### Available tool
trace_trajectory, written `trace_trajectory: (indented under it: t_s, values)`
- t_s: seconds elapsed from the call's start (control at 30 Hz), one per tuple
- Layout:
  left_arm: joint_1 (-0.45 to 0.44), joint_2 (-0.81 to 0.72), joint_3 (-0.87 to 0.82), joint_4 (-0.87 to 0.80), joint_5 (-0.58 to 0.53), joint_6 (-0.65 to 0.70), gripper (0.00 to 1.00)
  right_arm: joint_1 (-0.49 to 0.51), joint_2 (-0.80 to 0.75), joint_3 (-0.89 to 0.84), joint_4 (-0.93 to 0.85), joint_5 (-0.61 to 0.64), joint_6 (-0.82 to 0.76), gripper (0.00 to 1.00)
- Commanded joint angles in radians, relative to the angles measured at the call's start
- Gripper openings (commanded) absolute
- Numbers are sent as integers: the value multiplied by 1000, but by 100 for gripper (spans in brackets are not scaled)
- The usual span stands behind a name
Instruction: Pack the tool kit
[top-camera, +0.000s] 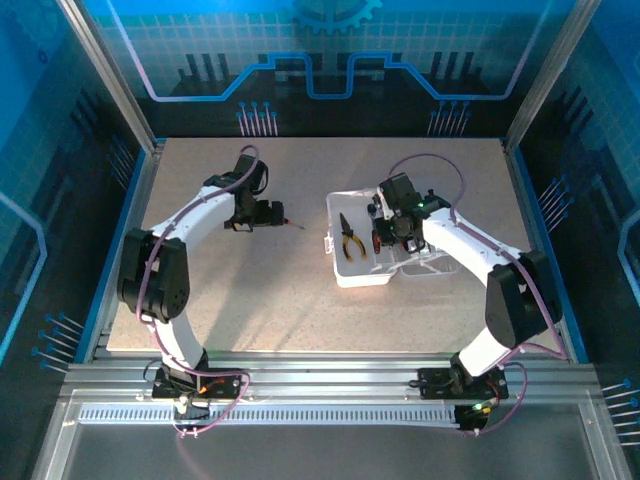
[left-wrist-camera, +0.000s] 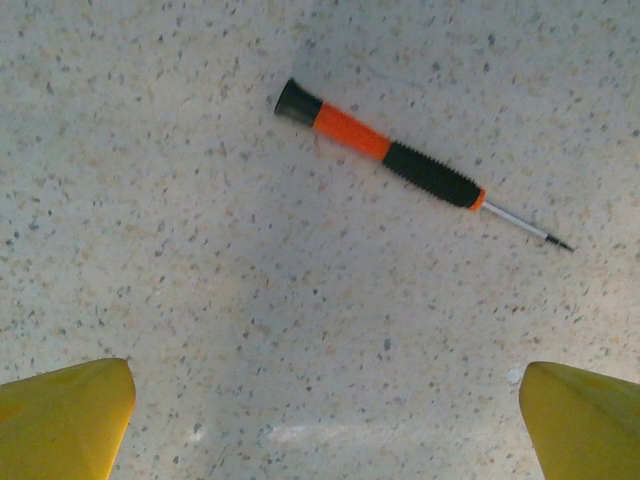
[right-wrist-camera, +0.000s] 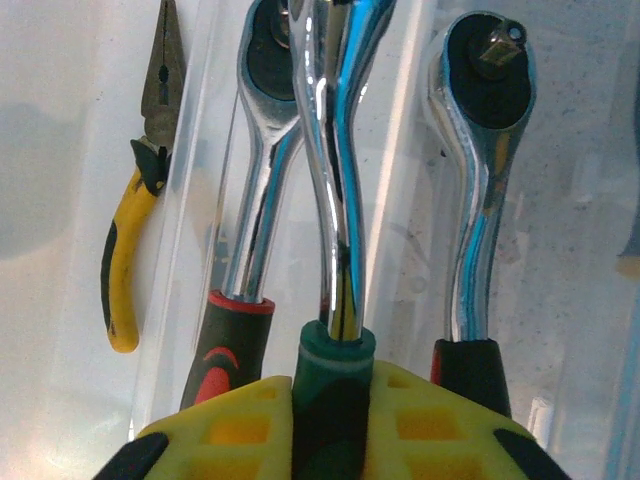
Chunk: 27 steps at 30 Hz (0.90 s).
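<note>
Fingertips of the left gripper sit at the bottom corners of the left wrist view, spread as wide as they go, with nothing between them but bare counter. From that gap the screwdriver lies toward 12 to 1 o'clock, flat on the counter and well apart from both fingertips. Its long axis runs from the black cap at 10 o'clock, through the orange and black grip, to the thin blade at 4 o'clock. That line is close to the 9-to-3 line on which the fingers shut. So the wrist probably needs a turn, as well as a reach forward and down, before the fingers can close across the handle.

From above, the left gripper has the screwdriver just beside it at 3 o'clock. The clear case lies farther along the same direction. The left arm is plainly the nearer one for this tool.

The right gripper hangs over the case. In its own wrist view the right gripper is closed on the green-handled ratchet. The yellow-handled pliers lie in the case at 10 o'clock.
</note>
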Motion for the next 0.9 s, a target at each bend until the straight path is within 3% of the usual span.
trace_trajectory:
  t_s: [0.0, 0.2, 0.33, 0.6, 0.87]
  values:
    - [-4, 30, 63, -17, 17, -2, 99, 9, -10, 36, -10, 17, 7, 22]
    - [-4, 125, 146, -38, 10, -4, 99, 27, -40, 64, -41, 29, 0, 49]
    - [-4, 204, 192, -50, 3, -10, 99, 45, -87, 85, -67, 40, -9, 58]
    - [-1, 310, 272, -89, -64, -3, 97, 56, -162, 97, -79, 29, -30, 69]
    - [7, 444, 412, -149, -103, 2, 89, 57, -173, 79, -66, 8, -34, 71]
